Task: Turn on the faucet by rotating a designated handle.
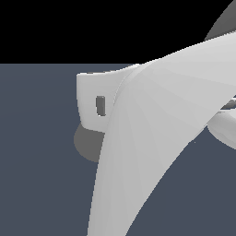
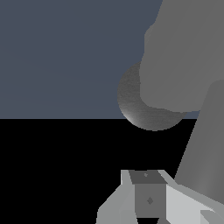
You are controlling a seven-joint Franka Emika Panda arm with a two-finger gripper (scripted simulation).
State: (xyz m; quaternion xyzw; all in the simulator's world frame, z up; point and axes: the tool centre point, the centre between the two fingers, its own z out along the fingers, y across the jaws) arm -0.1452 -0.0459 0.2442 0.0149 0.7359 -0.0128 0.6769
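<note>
**Wrist view finds the faucet, exterior view mostly arm**

Wrist view shows the faucet (image 2: 183, 52) as a thick grey mass close ahead of the gripper (image 2: 148, 197), with a round end face beside it. No slim handle can be made out. How far the claw is open I cannot tell; nothing appears held. Pushing on blind risks striking the body instead of the rod. Only a grey edge (image 1: 87, 143) shows past the white arm (image 1: 152, 138) in the exterior view.

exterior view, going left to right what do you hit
bare blue-grey floor → dark grey rounded faucet base peeking out low → white robot arm link sweeping across most of the frame → a grey curved arm part at the top corner on the exterior view's right
</note>
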